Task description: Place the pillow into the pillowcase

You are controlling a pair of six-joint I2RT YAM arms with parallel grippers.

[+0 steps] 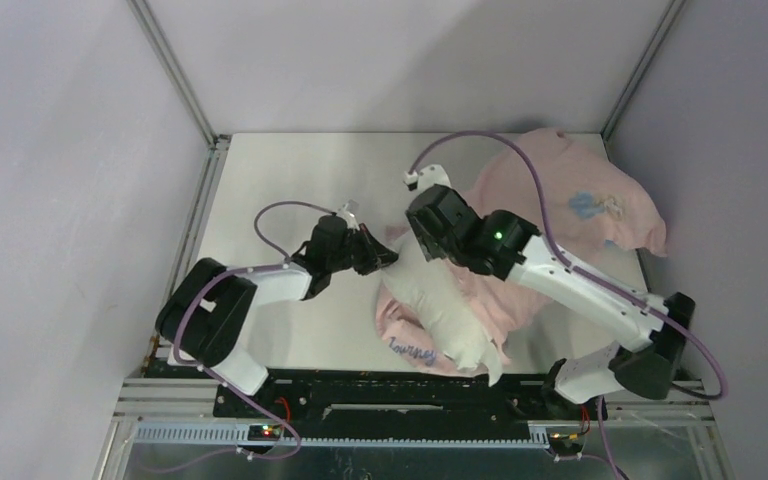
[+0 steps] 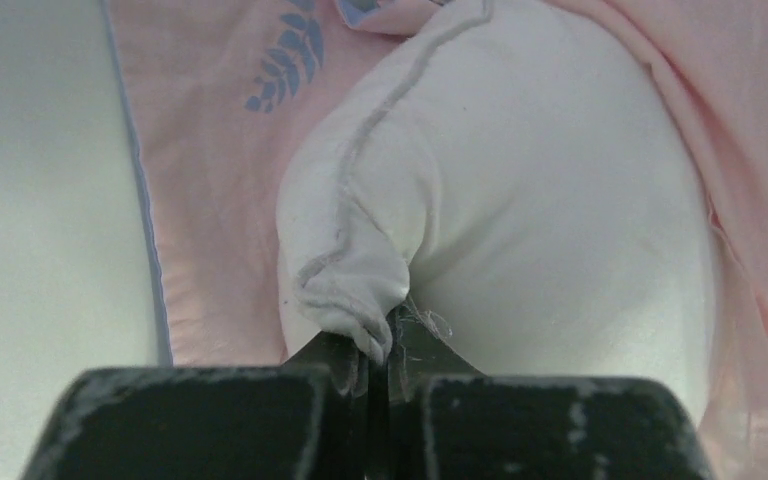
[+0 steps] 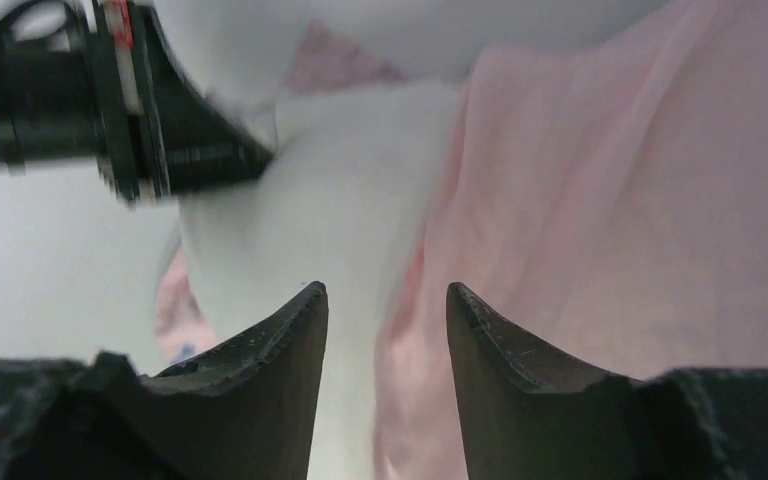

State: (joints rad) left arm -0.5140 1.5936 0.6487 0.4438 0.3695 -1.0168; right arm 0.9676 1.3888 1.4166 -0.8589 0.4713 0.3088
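Note:
The white pillow point(image 1: 442, 308) lies slantwise on the table, its right part under the pink pillowcase point(image 1: 580, 200), whose "Journey" print shows at the near edge. My left gripper point(image 1: 385, 257) is shut on the pillow's left corner; in the left wrist view the seamed corner of the pillow point(image 2: 360, 270) is pinched at the left gripper point(image 2: 388, 345), with the pillowcase point(image 2: 210, 190) lying beneath. My right gripper point(image 1: 422, 243) hovers just right of it, open. In the right wrist view the right gripper point(image 3: 387, 295) straddles the line where the pillow point(image 3: 330, 210) meets the pillowcase point(image 3: 610, 220), holding nothing.
The pale table point(image 1: 290, 170) is boxed in by grey walls and metal frame posts point(image 1: 175, 70). The left arm's wrist point(image 3: 110, 100) sits close to my right fingers. The pillowcase bunches up high at the back right corner point(image 1: 620, 180).

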